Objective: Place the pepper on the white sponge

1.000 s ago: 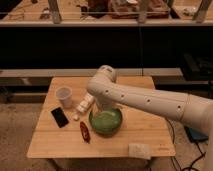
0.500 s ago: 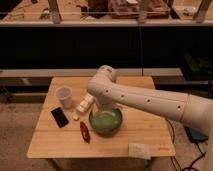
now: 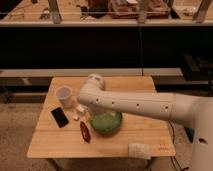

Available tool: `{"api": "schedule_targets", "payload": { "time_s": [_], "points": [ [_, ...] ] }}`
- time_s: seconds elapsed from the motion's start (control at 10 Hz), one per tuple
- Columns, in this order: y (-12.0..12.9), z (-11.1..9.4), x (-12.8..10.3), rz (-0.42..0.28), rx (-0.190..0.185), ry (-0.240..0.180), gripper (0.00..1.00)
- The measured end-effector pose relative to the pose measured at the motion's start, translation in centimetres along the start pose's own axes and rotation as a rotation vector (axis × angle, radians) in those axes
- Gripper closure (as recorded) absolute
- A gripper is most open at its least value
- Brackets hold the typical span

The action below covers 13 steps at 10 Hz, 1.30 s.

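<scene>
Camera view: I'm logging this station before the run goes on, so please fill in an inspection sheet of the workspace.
surface: wooden table, no spills seen.
job's things: pepper lies on the table beside the green bowl, on the phone's side; white sponge sits near the front edge, apart from the pepper, with nothing on it.
clutter: black phone, plastic cup, small white blocks.
grippers: gripper mostly hidden under the end of the arm, between the blocks and the bowl; open, holding nothing.
cables: black cables on the floor to the right of the table.
surroundings: dark shelving behind the table.
</scene>
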Motion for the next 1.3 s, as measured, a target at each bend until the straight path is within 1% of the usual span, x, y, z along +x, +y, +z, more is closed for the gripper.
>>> {"api": "schedule_targets", "payload": {
  "time_s": [0.1, 0.2, 0.4, 0.7, 0.9, 1.0, 1.1, 1.3],
  "points": [
    [0.2, 0.5, 0.8, -0.013, 0.011, -0.002, 0.2],
    [0.6, 0.8, 1.1, -0.026, 0.007, -0.011, 0.2],
    [1.5, 2.4, 1.4, -0.052, -0.002, -0.027, 0.2],
    [2.9, 3.0, 0.6, -0.081, 0.0, -0.042, 0.2],
    [4.6, 3.4, 0.3, -0.125, 0.004, -0.043, 0.2],
    [4.5, 3.4, 0.3, -0.122, 0.005, -0.042, 0.2],
    [4.3, 2.7, 0.4, -0.125, -0.02, -0.053, 0.2],
    [4.5, 0.7, -0.1, -0.142, -0.087, -0.078, 0.2]
  ]
}}
